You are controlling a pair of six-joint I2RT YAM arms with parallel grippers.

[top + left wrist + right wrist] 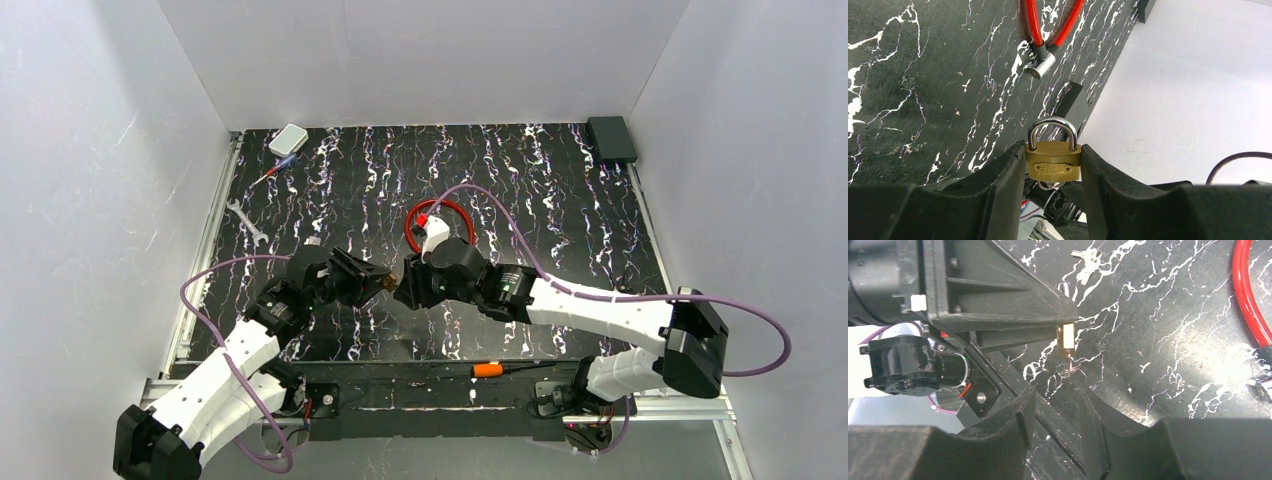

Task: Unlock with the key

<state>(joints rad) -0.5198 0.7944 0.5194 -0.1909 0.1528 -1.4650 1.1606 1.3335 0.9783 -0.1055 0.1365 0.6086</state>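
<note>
Orange-handled tool (pixel 487 369) at near edge of desk (pixel 560 200). Left claw (pixel 1053 150) clamped on brass padlock (pixel 1053 167), shackle seated; key (pixel 1070 366) protrudes from its underside. Right claw (pixel 1055 395) jaws apart, tips just short of key. Beyond: red cable lock (pixel 440 228), wrench (pixel 245 221). Far corners: white box (pixel 288 139), black box (pixel 611 138), contents not visible.

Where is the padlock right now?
In the left wrist view the padlock is clamped between the left fingers, shackle up; in the top view that is mid-table where the two arms meet, on the near side of the red cable.
</note>
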